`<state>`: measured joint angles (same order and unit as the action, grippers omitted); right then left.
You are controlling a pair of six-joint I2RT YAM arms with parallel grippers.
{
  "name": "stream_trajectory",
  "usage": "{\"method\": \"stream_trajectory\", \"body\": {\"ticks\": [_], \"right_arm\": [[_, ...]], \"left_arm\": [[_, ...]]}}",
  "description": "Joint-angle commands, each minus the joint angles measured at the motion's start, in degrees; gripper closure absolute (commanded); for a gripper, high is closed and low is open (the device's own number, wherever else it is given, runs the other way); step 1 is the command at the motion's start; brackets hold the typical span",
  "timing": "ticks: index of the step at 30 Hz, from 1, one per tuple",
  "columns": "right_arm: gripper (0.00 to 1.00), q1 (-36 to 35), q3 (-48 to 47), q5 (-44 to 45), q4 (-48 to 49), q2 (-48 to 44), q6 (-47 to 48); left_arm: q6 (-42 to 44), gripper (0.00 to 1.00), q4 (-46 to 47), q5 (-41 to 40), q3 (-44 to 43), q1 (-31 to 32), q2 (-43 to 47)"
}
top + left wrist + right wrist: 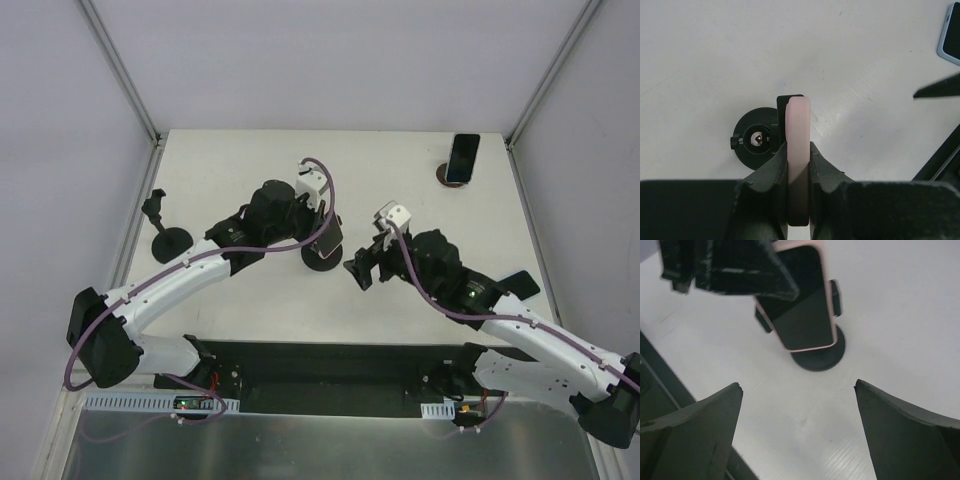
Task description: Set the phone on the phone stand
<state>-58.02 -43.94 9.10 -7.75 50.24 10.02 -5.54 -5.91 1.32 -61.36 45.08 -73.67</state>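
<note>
A phone in a pink case (331, 240) is held edge-on in my left gripper (326, 230), which is shut on it, right over a black phone stand (319, 261). In the left wrist view the pink edge (798, 135) runs between my fingers, with the stand's round base (756, 140) just to the left. In the right wrist view the phone (802, 305) leans tilted against the stand's cradle between its side clips, above the round base (818, 354). My right gripper (360, 268) is open and empty, a short way right of the stand.
A second phone (462, 158) stands on a small round base at the far right corner and another, lying flat, shows in the left wrist view (951, 40). Another empty black stand (163, 232) stands at the left. White walls with metal posts surround the table.
</note>
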Motion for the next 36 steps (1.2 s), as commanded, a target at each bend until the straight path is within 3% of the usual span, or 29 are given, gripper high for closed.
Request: {"method": "stream_trajectory", "body": {"ticks": [1,7,11,12,15,18,21,23,27,31,36], "right_arm": [[0.03,11.2,-1.5,-18.9,10.0,0.9,4.3],[0.01,13.3,-6.8,-23.4,10.7,8.7,4.9],[0.01,13.3,-8.4,-22.3,12.3,11.7,5.8],[0.02,13.3,-9.0,-22.0,12.0,12.3,6.0],[0.03,13.2,-11.9,-21.3,11.0,15.0,5.4],[0.04,12.7,-13.8,-13.7,10.0,16.6,3.0],[0.03,11.0,-16.3,-12.3,8.9,18.2,2.2],[0.03,7.9,-17.9,-4.1,8.5,19.7,2.2],[0.03,5.5,-19.9,0.8,8.0,23.0,2.0],[0.03,4.9,-20.8,0.6,8.1,25.2,1.0],[0.03,0.6,-23.4,11.3,5.8,29.0,1.6]], "left_arm": [[0.7,1.0,-1.0,8.9,-0.7,-3.3,1.7],[3.5,1.0,-5.2,19.5,-5.4,-6.4,-1.6],[1.9,0.63,-5.2,19.3,-5.1,-7.3,0.1],[1.8,0.46,-4.6,18.3,-4.4,-7.4,0.8],[1.8,0.34,-3.6,17.0,-3.2,-7.9,4.3],[1.2,0.33,-1.9,14.8,-1.3,-9.2,9.1],[0.7,0.32,0.1,8.4,1.7,-10.5,14.2],[0.2,0.29,1.9,-0.1,3.4,-10.9,17.8],[0.2,0.24,3.5,-11.2,7.0,-11.0,22.0],[0.9,0.23,4.9,-12.6,8.3,-11.0,24.3],[0.4,0.23,5.0,-11.9,8.3,-11.0,24.0]]}}
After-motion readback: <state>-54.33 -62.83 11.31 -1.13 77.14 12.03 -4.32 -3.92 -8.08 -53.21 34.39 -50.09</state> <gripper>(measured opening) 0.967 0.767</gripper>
